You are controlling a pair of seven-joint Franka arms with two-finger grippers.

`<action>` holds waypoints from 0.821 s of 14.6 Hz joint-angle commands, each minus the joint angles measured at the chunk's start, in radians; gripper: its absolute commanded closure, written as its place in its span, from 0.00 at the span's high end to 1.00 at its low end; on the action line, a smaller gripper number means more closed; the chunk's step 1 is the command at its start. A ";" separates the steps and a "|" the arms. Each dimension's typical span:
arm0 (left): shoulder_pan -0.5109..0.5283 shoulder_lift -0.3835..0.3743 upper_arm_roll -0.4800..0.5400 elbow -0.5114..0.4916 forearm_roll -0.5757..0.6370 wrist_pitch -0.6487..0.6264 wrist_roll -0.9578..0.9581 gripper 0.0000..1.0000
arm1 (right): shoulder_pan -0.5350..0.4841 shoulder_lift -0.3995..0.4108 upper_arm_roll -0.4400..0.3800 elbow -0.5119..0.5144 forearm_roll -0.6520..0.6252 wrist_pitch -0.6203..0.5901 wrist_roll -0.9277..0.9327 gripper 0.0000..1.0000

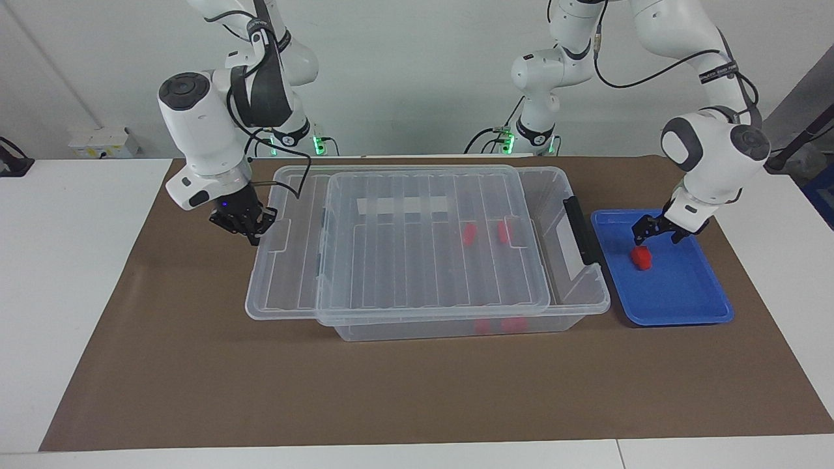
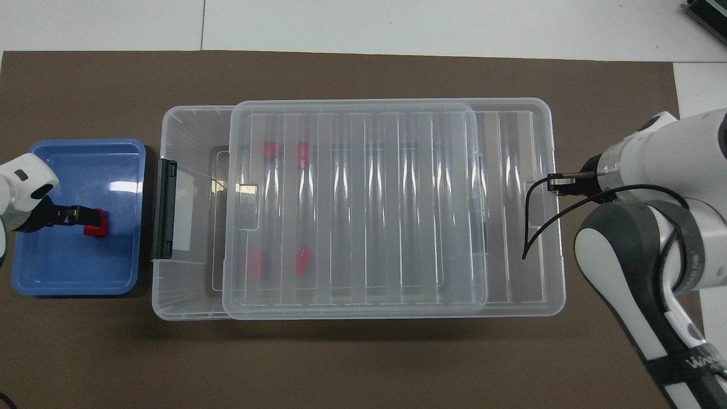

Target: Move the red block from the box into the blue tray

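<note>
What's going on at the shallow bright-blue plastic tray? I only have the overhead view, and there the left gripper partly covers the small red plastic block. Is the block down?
Observer: Yes. In the facing view, the red block lies on the blue tray's floor, below the left gripper.
Operator: Is it gripped?
Observer: No. The fingers stand spread above the block, not around it.
Operator: And the right gripper?
Observer: The right gripper hangs low, level with the clear ribbed lid's edge. I cannot tell whether it touches the lid.
</note>
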 commanded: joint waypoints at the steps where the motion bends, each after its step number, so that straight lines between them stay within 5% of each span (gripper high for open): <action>1: -0.022 -0.041 -0.001 0.080 -0.016 -0.130 0.009 1.00 | 0.023 -0.008 0.003 -0.020 0.034 0.026 0.057 0.00; 5: -0.088 -0.060 -0.007 0.238 -0.016 -0.283 -0.042 1.00 | 0.081 -0.008 0.003 -0.026 0.057 0.031 0.097 0.00; 12: -0.129 -0.173 -0.053 0.211 -0.016 -0.360 -0.085 1.00 | 0.124 -0.006 0.003 -0.029 0.092 0.034 0.111 0.00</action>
